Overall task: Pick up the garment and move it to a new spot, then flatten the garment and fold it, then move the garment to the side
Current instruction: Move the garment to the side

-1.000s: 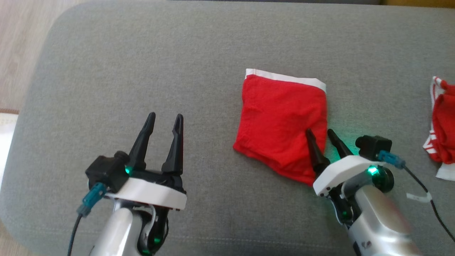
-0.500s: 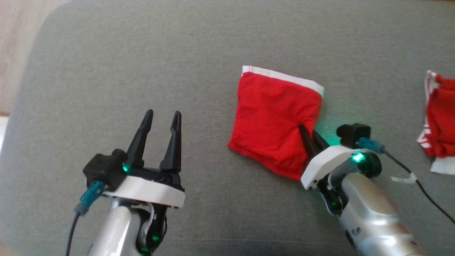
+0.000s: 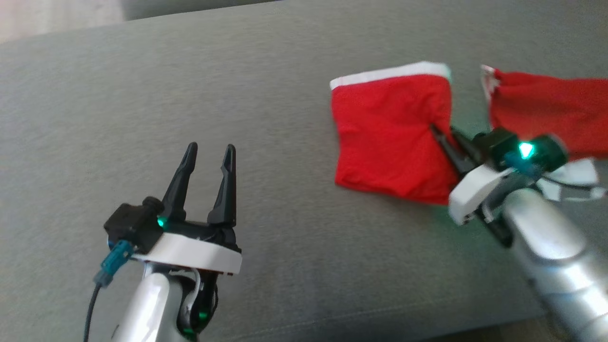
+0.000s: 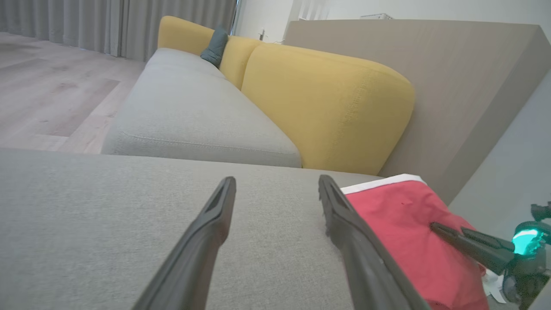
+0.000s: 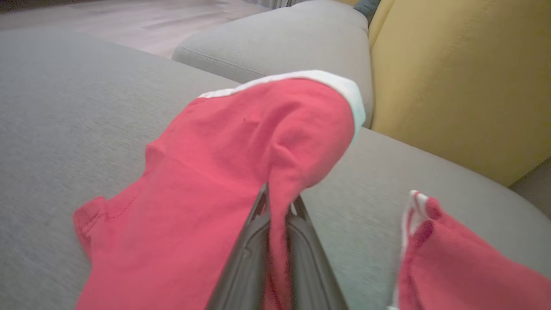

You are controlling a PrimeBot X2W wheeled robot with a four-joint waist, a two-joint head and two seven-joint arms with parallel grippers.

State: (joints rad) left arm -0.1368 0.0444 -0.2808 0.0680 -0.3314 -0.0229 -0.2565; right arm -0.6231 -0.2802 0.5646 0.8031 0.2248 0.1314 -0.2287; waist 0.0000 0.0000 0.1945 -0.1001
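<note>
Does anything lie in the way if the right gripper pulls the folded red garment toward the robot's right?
Yes. A second red garment lies on the grey cushion beyond it, a narrow strip apart. The right gripper is shut on an edge of the folded red garment.

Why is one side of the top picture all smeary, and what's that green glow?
Head view: the right tool looks smeared, its green light glares; the left tool is sharp. Right wrist view: the pinched red garment is slightly soft. Left wrist view: crisp, wide-lens bending.
</note>
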